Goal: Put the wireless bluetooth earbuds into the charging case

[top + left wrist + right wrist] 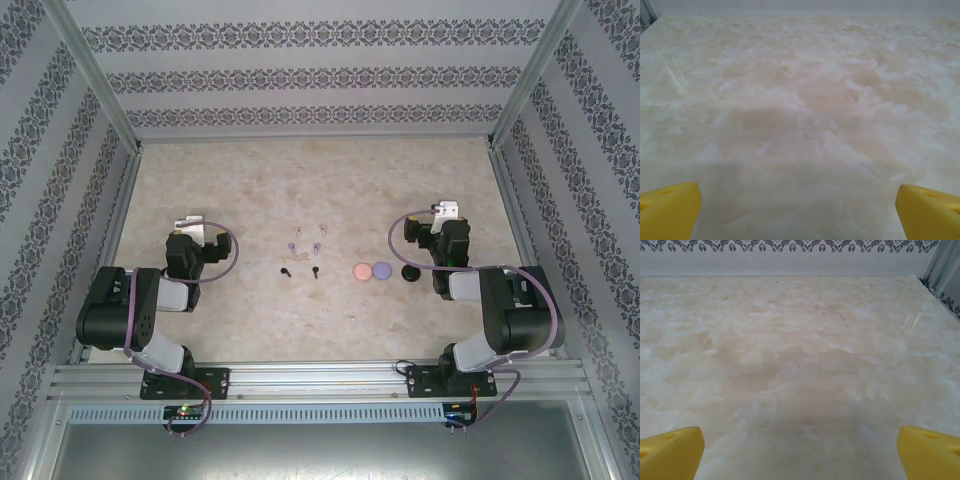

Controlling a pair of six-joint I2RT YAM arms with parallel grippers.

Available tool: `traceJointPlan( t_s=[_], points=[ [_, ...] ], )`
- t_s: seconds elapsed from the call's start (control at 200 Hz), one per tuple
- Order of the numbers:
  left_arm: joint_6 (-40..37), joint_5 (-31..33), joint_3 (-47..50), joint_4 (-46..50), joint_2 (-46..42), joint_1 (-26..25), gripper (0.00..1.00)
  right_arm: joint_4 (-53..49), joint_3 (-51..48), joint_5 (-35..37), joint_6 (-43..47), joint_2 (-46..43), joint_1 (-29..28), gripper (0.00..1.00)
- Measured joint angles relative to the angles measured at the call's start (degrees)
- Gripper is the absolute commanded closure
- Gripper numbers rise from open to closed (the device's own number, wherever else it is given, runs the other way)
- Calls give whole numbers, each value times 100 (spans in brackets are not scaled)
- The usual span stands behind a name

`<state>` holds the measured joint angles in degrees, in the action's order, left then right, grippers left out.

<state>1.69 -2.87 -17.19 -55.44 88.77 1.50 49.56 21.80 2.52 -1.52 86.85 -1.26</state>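
Marble-patterned table [250, 330] held six earbuds near its middle: pale earbuds [295, 232], purple earbuds [291, 246] just at their 6 o'clock, and black earbuds [285, 271] farther toward 6. At 3 o'clock of the black ones lay a pink case [361, 270], a purple case [381, 270] and a black case [409, 272] in a row. The left gripper [190, 226] sat at the earbuds' 9 o'clock and the right gripper [445, 211] at the cases' 2 o'clock. Both had their yellow fingers [667, 210] spread wide, holding nothing.

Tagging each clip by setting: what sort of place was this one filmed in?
Probably a purpose-built robot test cell, not a home: a beige marble-patterned tabletop boxed in by wall panels of grey damask-striped wallpaper, held on silver aluminium frame rails.
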Motion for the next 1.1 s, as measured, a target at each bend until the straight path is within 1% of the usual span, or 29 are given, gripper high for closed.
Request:
traceJointPlan(
  t_s=[0.14, 0.325, 0.615, 0.744, 0.824, 0.884, 0.929, 0.989, 1.019, 1.034, 1.099],
  points=[
    [-22, -48, -195, 118, 0, 0, 0, 0, 0, 0, 0, 0, 0, 2],
    [-105, -273, -544, 490, 7, 0, 1, 2, 0, 0, 0, 0, 0, 2],
    [-114, -286, -573, 793, 11, 0, 1, 0, 0, -4, 0, 0, 2, 2],
    [-114, -267, -579, 855, 13, 0, 0, 0, 0, -170, -20, 0, 131, 2],
    [-114, -267, -579, 855, 13, 0, 3, 0, 0, -199, -24, 0, 188, 2],
    [-125, -258, -592, 883, 11, 0, 4, -42, 0, -157, -70, -28, 186, 2],
    [-125, -229, -669, 1054, 2, 0, 4, -247, 22, -79, -105, -153, 179, 2],
    [-111, -140, -909, 1523, -42, 0, 3, -750, 142, 87, -155, -446, 144, 2],
    [-103, -96, -1121, 1864, -74, 0, 3, -1097, 269, 203, -219, -649, 136, 2],
    [-103, -72, -1233, 2015, -81, 0, 0, -1252, 330, 267, -286, -745, 136, 2],
    [-87, -4, -1788, 2656, -129, 0, 1, -1956, 710, 575, -649, -1163, 122, 2]
  ],
)
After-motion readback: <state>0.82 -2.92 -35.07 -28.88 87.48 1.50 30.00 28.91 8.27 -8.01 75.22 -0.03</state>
